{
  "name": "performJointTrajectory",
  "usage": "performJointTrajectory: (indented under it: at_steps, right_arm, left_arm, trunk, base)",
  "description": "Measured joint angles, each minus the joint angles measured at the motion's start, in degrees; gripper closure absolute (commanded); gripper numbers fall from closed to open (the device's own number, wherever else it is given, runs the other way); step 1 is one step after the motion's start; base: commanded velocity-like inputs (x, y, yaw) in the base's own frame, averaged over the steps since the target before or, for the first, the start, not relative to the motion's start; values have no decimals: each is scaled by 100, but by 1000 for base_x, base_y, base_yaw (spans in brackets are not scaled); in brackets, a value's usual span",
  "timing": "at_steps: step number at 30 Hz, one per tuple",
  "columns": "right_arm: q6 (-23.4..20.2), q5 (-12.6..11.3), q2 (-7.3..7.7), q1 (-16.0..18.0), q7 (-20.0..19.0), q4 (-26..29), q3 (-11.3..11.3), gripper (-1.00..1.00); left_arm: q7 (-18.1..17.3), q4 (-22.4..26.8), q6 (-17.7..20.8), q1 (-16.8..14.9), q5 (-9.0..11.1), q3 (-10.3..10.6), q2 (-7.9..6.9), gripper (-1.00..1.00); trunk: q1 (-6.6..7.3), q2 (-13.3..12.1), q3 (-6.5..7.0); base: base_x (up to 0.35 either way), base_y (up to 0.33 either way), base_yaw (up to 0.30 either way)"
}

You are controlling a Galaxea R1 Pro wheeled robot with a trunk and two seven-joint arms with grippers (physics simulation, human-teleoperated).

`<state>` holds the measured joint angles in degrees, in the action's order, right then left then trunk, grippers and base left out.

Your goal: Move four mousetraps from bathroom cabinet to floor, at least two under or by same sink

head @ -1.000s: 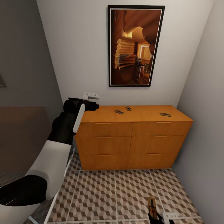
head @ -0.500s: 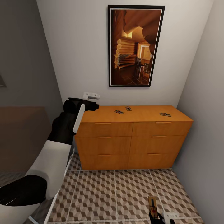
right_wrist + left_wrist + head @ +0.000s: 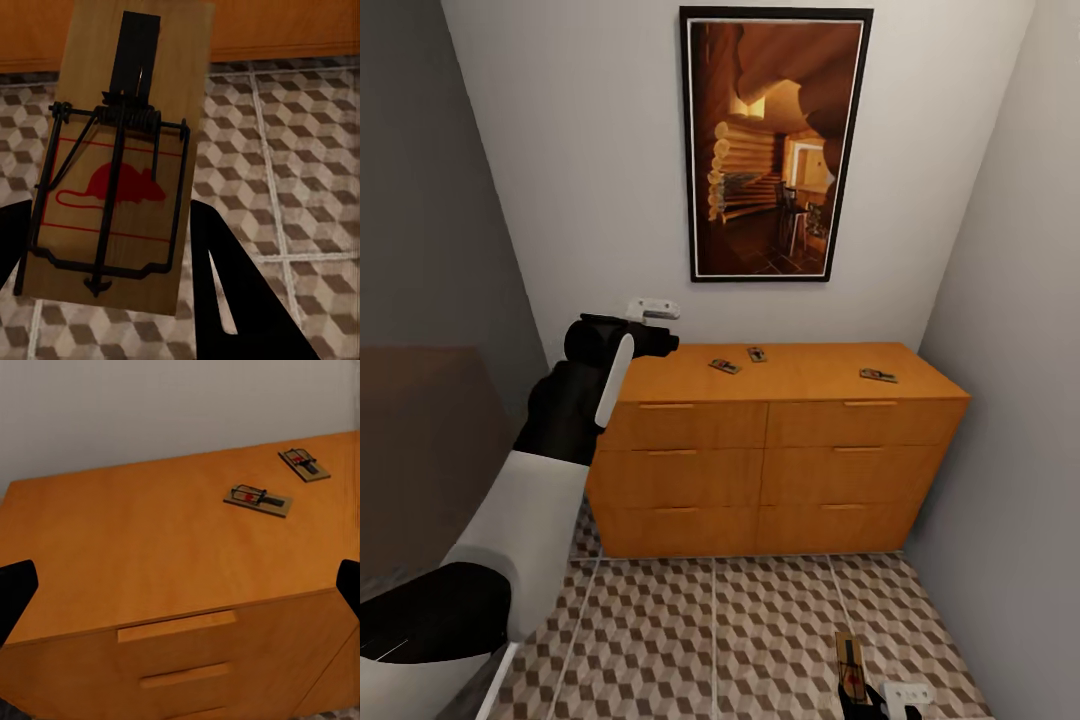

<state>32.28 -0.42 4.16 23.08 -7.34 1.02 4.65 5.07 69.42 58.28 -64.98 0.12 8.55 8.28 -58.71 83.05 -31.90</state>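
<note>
Currently my right tool (image 3: 105,247) grips one mousetrap (image 3: 124,161), its dark fingers (image 3: 225,285) closed on either side of the wooden board; the red mouse print and wire spring face the right wrist camera. In the head view this held mousetrap (image 3: 848,668) hangs low above the bathroom floor (image 3: 740,630), in front of the cabinet (image 3: 770,450). Three more mousetraps lie flat on the cabinet top: two near each other toward its left half (image 3: 725,366) (image 3: 757,354), one well apart toward the right end (image 3: 878,376). My left tool (image 3: 180,585) is spread open over the cabinet's left end, holding nothing. A framed picture (image 3: 775,145) hangs on the wall above the cabinet
</note>
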Motion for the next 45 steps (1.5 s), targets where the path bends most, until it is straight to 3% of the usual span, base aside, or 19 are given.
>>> performJointTrajectory:
  at_steps: [34, 45]
  right_arm:
    - [-14, 0, -12, 0, 6, 0, -4, 100]
    - [-15, 0, -13, 0, 5, 1, -4, 100]
  left_arm:
    - [0, -276, -18, 0, 6, 0, 14, -100]
    - [-8, -549, -15, 8, 19, -1, 15, -100]
  trunk:
    - [0, 0, 0]
    - [-2, 0, 0]
  base:
    - [239, -195, 0]
    - [78, -69, 0]
